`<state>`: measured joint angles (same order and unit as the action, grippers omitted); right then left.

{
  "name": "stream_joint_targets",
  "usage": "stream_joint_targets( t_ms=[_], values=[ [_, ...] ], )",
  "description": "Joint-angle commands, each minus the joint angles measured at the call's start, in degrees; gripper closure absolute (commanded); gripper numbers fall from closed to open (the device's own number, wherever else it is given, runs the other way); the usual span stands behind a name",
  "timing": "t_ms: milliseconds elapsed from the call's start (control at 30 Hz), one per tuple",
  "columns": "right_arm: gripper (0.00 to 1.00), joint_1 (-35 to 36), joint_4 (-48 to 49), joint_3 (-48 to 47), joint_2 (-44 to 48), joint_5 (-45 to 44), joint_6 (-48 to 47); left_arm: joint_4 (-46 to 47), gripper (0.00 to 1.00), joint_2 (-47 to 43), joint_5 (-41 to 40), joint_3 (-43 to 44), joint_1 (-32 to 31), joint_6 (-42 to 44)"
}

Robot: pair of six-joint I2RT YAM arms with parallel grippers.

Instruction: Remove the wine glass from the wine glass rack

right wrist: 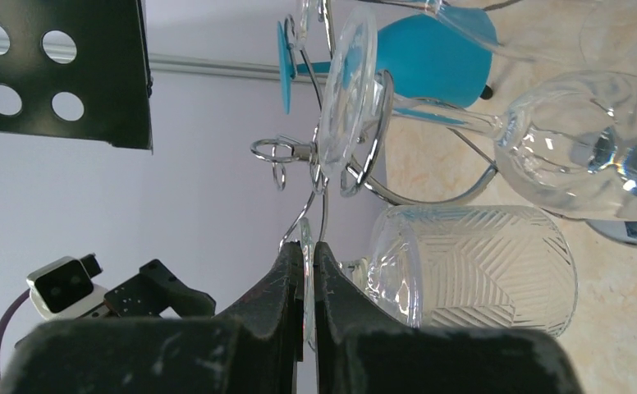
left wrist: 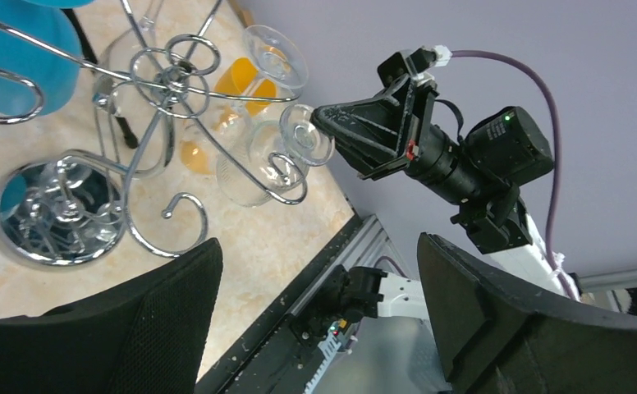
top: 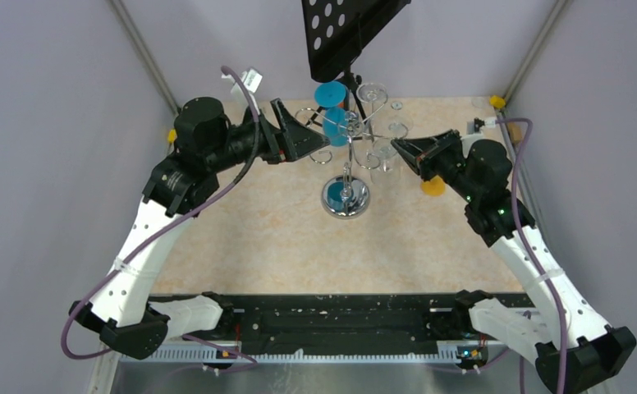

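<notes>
The chrome wine glass rack (top: 350,131) stands mid-table on its round mirrored base (top: 345,199), with glasses hanging upside down from its scrolled arms. My right gripper (right wrist: 308,250) is shut on the thin foot of a clear cut-pattern wine glass (right wrist: 479,267), which still hangs on a rack arm. The left wrist view shows that pinch from the side: right gripper (left wrist: 325,121), wine glass (left wrist: 254,168). My left gripper (left wrist: 323,312) is open and holds nothing, just left of the rack (left wrist: 167,90) beside the blue glasses (top: 332,111).
A black perforated plate (top: 344,29) on a tripod stands behind the rack. Another clear glass (right wrist: 578,156) and a blue one (right wrist: 430,49) hang close to the held glass. An orange object (top: 433,186) lies under my right arm.
</notes>
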<state>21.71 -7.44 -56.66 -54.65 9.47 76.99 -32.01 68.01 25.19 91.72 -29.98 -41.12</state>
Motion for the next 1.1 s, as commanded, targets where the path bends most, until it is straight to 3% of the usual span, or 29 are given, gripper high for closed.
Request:
stream_joint_targets(
  t_ms=[0, 233, 567, 800, 1067],
  values=[
    [1.0, 0.61, -2.44, -3.26, 4.67, -0.88, -0.65, 8.54, 0.1, 0.2, 6.33, -1.73, 0.27, -4.68],
    [1.0, 0.61, -11.58, -5.78, 10.59, -2.0, -4.63, 21.59, 0.17, 2.53, 11.02, -7.1, -3.87, -16.81],
    [1.0, 0.65, -12.12, -7.82, 14.66, 2.92, -7.61, 23.26, 0.37, 9.84, 6.03, -4.97, -12.59, -23.67],
    [1.0, 0.54, -9.21, -8.45, 13.51, 8.67, -8.01, 23.85, 0.51, 13.71, 7.15, -3.58, -14.33, -28.29],
    [1.0, 0.62, -5.37, -5.47, 13.0, 12.31, -6.92, 26.4, 0.58, 14.57, 8.56, -4.03, -14.58, -31.94]
  ],
)
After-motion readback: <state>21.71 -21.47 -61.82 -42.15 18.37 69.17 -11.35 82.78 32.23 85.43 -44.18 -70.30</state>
